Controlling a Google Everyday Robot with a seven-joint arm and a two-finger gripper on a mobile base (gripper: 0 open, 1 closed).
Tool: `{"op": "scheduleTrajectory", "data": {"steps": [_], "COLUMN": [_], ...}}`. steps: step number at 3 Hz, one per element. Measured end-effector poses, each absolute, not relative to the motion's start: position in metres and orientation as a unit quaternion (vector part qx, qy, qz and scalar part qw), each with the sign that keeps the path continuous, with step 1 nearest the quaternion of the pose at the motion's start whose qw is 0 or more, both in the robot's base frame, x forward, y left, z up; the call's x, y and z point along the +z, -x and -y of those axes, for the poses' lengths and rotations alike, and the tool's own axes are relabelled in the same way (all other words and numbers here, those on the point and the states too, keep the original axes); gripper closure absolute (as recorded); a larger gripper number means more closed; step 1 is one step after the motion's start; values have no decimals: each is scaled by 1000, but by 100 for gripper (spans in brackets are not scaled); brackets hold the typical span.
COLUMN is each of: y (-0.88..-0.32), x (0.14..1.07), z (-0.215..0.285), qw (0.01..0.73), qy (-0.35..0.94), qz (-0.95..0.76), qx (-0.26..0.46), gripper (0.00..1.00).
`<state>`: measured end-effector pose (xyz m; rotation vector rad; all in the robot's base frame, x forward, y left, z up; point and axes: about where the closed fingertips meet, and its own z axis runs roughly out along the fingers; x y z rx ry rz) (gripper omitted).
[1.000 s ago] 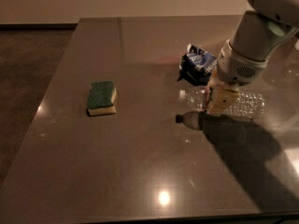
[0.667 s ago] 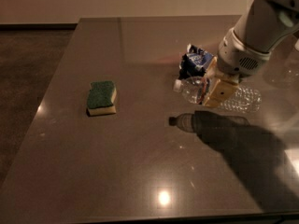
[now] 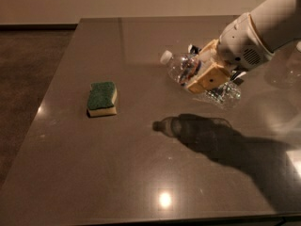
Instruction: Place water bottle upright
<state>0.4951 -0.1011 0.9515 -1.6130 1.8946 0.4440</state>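
Observation:
The water bottle [image 3: 180, 67] is a small clear ribbed bottle with a white cap [image 3: 165, 57]. It hangs above the table, lying nearly on its side with the cap pointing left and slightly up. My gripper [image 3: 203, 69] is at the right of the table, shut on the bottle's middle, with the tan fingers [image 3: 210, 77] across its body. The bottle's bottom end sticks out past the fingers to the lower right. Its shadow [image 3: 188, 126] falls on the table in front.
A green and yellow sponge [image 3: 102, 98] lies on the left of the dark glossy table [image 3: 141, 173]. A dark snack bag [image 3: 237, 79] is mostly hidden behind my arm. The table's left edge drops to a dark floor.
The bottle lay on the table under my gripper; now it is lifted clear of the surface and its cap end has swung out to the left. The sponge has not moved.

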Motion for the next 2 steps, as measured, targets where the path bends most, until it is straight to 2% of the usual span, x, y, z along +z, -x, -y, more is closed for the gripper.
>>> {"op": "scheduleTrajectory", "data": {"steps": [2], "y": [-506], "x": [968], "z": [91], "qw": [389], "qy": [515], "qz": [-719], "qx": [255], "gripper": [100]}}
